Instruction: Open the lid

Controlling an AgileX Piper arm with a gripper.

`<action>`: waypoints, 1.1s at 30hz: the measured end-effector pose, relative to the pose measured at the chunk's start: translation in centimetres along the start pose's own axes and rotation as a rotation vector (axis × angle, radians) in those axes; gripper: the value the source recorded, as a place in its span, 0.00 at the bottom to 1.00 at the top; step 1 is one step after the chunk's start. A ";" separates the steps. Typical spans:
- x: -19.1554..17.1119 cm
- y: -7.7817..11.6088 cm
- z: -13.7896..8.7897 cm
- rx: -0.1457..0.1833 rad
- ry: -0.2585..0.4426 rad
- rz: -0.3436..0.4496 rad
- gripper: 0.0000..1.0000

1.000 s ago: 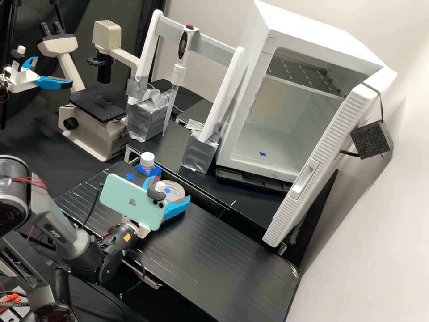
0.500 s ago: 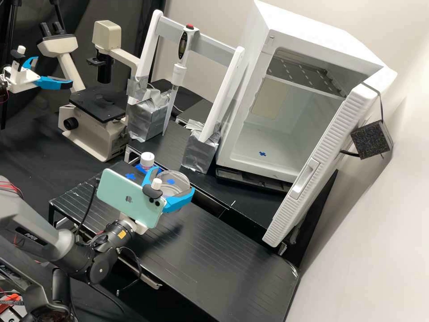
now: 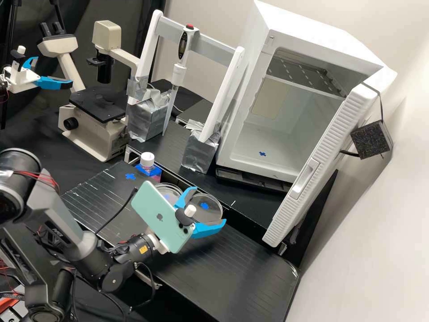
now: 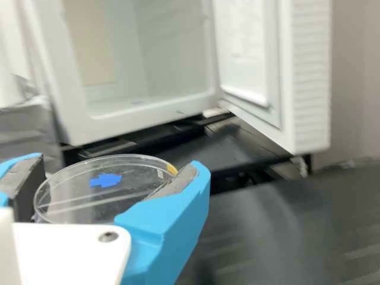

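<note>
Leaning in over the smooth black table (image 3: 250, 264), the dark grey arm (image 3: 78, 232) bears a flat, glossy mint-green phone (image 3: 156, 217) with rounded corners. Just beyond the phone, the white gripper (image 3: 208, 206) has its curved blue fingers (image 3: 208, 230) set around a round, clear lid (image 3: 213, 213), pinching its thin rim between rough grey pads (image 4: 175, 182); a matt blue tape cross (image 4: 105, 180) marks the lid's flat face. The lid is off, above the table and near the round, see-through dish (image 3: 161, 189), which is partly hidden behind the phone and a finger. Near the dish stands a small bottle (image 3: 147, 162) with a white cap. Farther back, a slim pipette (image 3: 178, 74) hangs upright in a smooth white frame (image 3: 219, 100), its feet wrapped in crinkled silver tape (image 3: 199, 152), between a boxy cream microscope (image 3: 89, 136) and a white cabinet (image 3: 245, 156) whose ridged door (image 3: 333, 129) stands open.
</note>
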 end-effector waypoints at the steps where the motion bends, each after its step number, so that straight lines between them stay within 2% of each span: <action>1: 0.1 0.0 0.2 0.002 -0.008 -0.001 0.00; 6: 0.6 -0.1 1.2 -0.015 -0.045 -0.007 0.00; 12: 1.1 -0.7 1.6 -0.066 -0.051 -0.030 0.00; 13: 1.1 -0.8 1.6 -0.073 -0.050 -0.032 1.00; 19: 1.3 -1.1 1.8 -0.104 -0.054 -0.051 1.00; 30: 0.8 -1.2 1.4 -0.103 -0.043 -0.042 1.00; 33: 0.2 -0.9 0.7 -0.083 -0.027 -0.016 1.00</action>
